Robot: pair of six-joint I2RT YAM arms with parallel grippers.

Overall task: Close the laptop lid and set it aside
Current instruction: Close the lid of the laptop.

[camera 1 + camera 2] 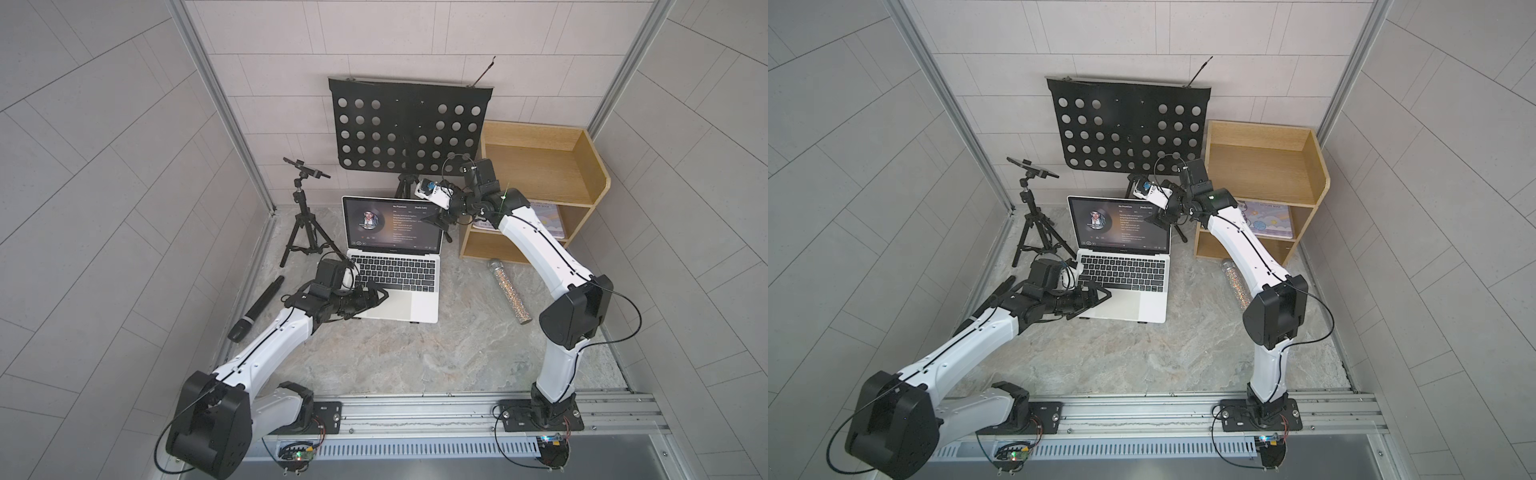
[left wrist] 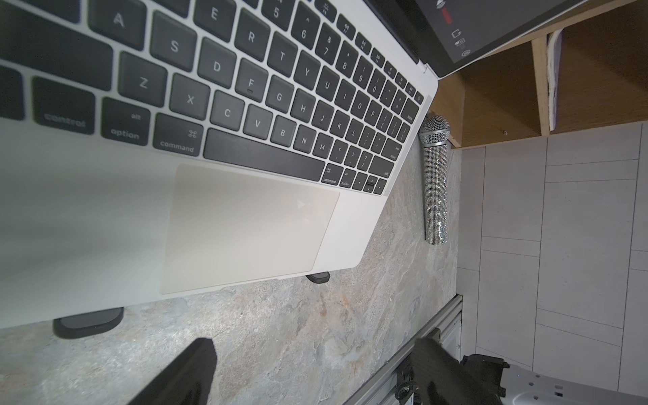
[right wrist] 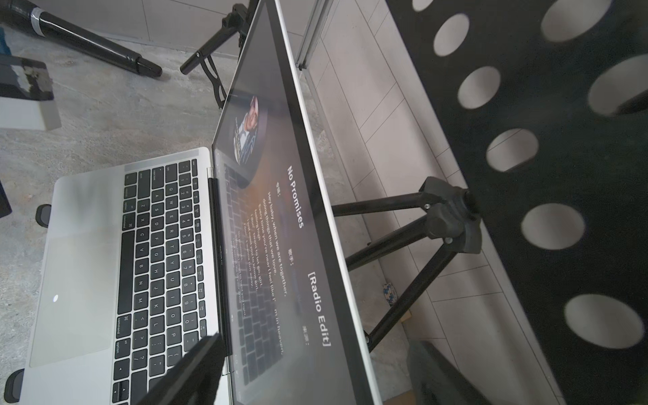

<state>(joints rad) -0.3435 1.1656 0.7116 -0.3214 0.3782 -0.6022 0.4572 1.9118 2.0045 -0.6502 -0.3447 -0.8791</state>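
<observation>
Closest up, both my arms lean in: left arm (image 1: 266,353) low across the desk (image 1: 415,365), right arm (image 1: 536,245) arched high. Mid-desk sits the laptop (image 1: 409,301), its laptop lid (image 1: 392,224) upright, screen lit. It's thin, stiff, slick aluminium with fragile glass, so I'd press gently near the top edge. Right gripper (image 3: 315,347) gapes astride the lid's side edge, and left gripper (image 1: 379,291) hangs released over the palm rest, holding nothing.

place: robot lab cell dressed as music corner | evidence: aluminium rail (image 1: 415,409), panelled walls (image 1: 104,166), music stand (image 1: 409,112), black microphone (image 1: 257,305), glitter microphone (image 1: 509,291)
</observation>
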